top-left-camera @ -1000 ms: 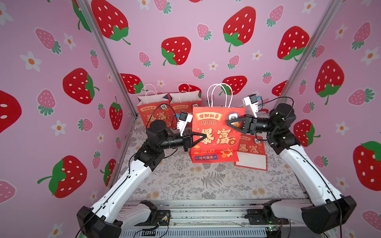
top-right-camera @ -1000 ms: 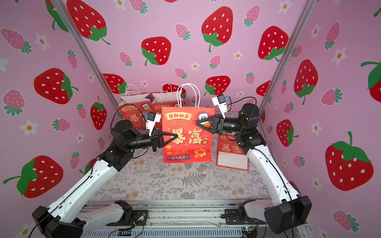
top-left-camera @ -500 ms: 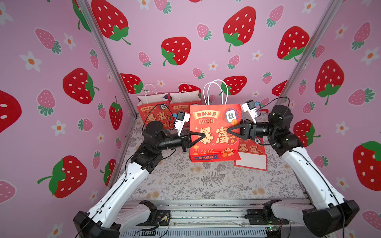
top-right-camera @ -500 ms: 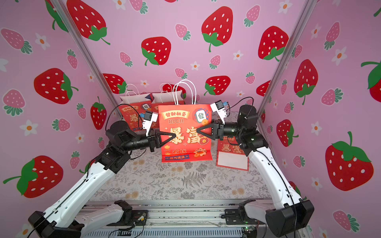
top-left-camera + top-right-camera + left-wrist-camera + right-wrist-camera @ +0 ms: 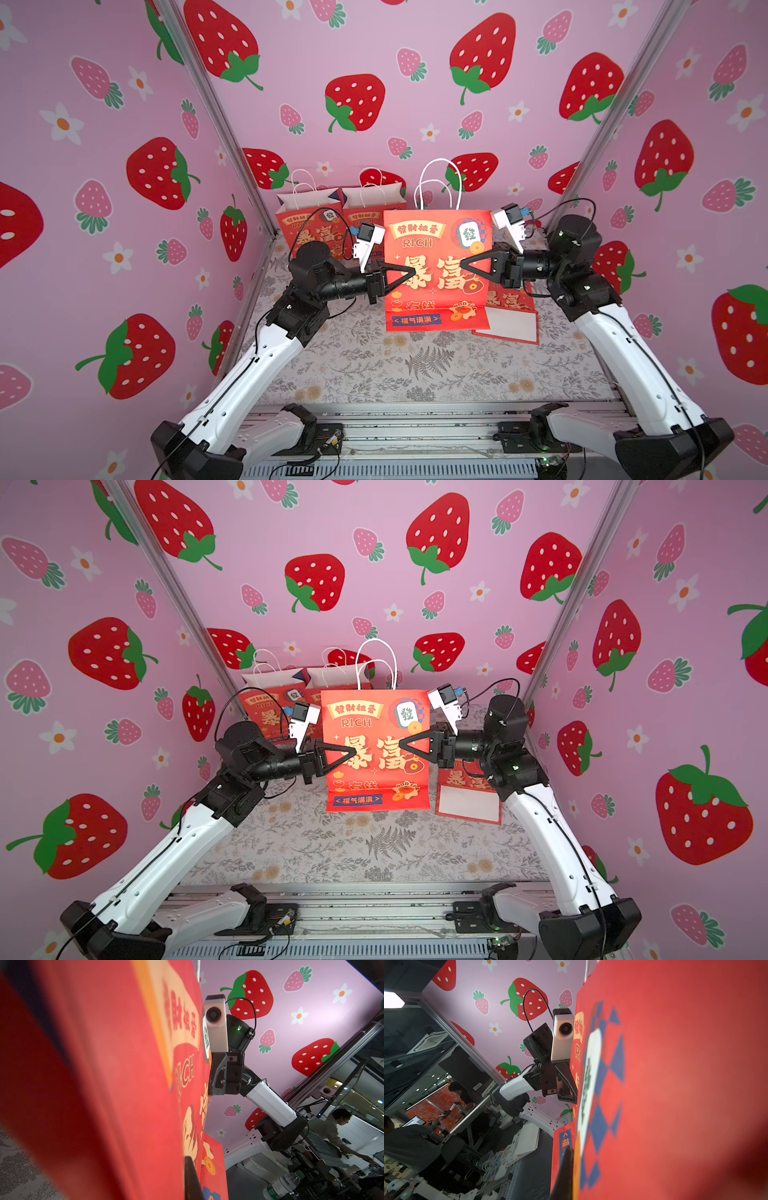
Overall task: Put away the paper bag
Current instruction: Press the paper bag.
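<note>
A red paper bag with white handles and gold lettering is held upright and flat above mid-table. In both top views my left gripper is shut on its left edge at mid-height. My right gripper is shut on the opposite edge at about the same height. In the left wrist view the paper bag fills most of the picture, with one dark fingertip lying against its printed face. The right wrist view shows the paper bag equally close, a dark fingertip pressed on its front.
Two similar red bags stand open against the back wall at the left. Another red bag lies flat on the floral tablecloth, just right of the held one. Pink strawberry walls close in on three sides.
My right gripper came down from the bag's upper right corner to mid-height and shut on its edge. The bag straightened and shifted slightly left. The left gripper kept its hold.
</note>
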